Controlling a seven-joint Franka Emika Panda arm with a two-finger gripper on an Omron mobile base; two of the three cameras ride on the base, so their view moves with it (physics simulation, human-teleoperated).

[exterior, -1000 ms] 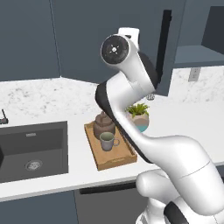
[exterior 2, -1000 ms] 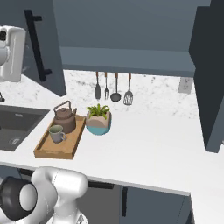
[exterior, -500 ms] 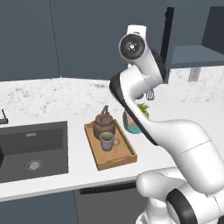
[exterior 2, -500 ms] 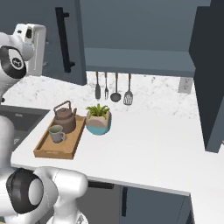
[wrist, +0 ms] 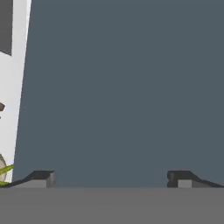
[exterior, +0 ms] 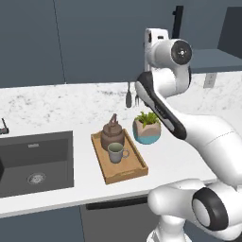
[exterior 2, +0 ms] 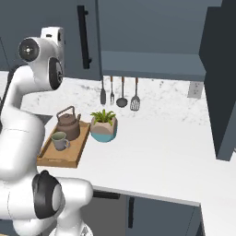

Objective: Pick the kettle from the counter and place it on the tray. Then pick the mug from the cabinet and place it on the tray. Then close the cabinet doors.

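Observation:
The dark-brown kettle [exterior: 112, 134] [exterior 2: 68, 124] and the grey-green mug [exterior: 116, 152] [exterior 2: 59, 140] both stand on the wooden tray [exterior: 127, 173] [exterior 2: 51, 158] on the marble counter [exterior: 52, 106]. My arm is raised high, with the hand [exterior: 156, 40] [exterior 2: 53, 35] against the left cabinet door [exterior 2: 69, 27]. In the hand view my gripper [wrist: 111, 179] is open, its fingertips [wrist: 41, 177] wide apart and close to the flat door panel [wrist: 122, 87]. That door's black bar handle [exterior: 177, 16] [exterior 2: 83, 37] is beside the hand. The cabinet shelf [exterior 2: 152, 64] lies bare and the right door [exterior 2: 221, 83] stands open.
A teal-and-tan plant pot [exterior: 147, 130] [exterior 2: 104, 126] sits right of the tray. Utensils [exterior 2: 120, 92] hang on the wall under the cabinet. The dark sink [exterior: 33, 160] is at the left of the counter. A wall socket [exterior 2: 196, 89] is at the right.
My arm has swung to the right with the hand on the left door. The door and its handle have swung with it towards the cabinet front. Kettle, mug and tray have not moved.

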